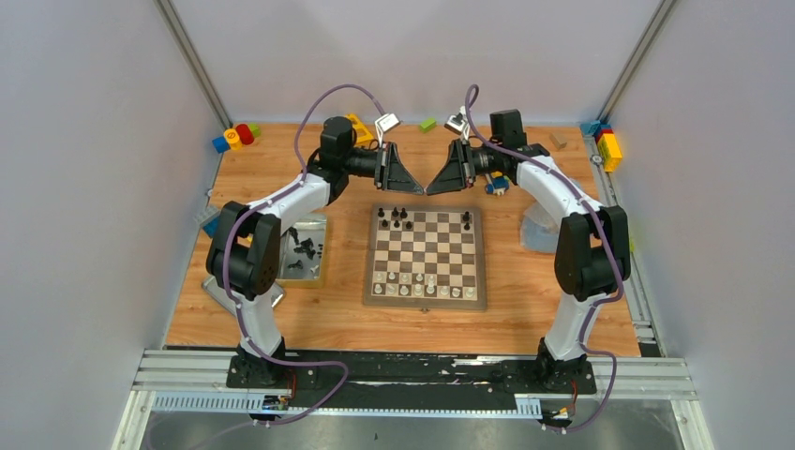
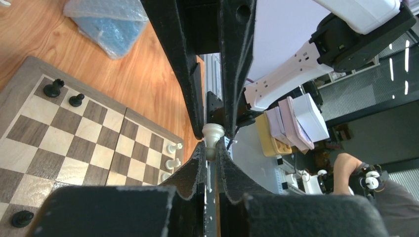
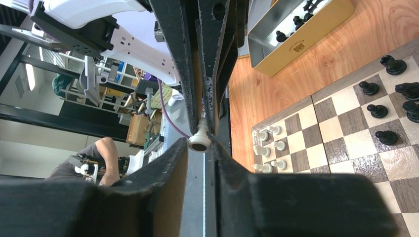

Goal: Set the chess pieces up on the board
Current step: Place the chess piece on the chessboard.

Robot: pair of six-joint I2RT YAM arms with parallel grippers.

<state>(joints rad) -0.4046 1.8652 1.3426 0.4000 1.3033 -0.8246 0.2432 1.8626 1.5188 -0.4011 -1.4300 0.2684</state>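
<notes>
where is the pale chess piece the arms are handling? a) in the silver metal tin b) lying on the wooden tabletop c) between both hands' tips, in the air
c: the pale silvery-white chess piece sits pinched where the left hand and right hand meet tip to tip.

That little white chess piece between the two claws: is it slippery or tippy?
Probably slippery: the white chess piece looks smooth and rounded, pinched only at the left gripper's tips. Likely stiff and light, being small. Its wide round base suggests it stands steadily, though it might roll if dropped sideways.
</notes>
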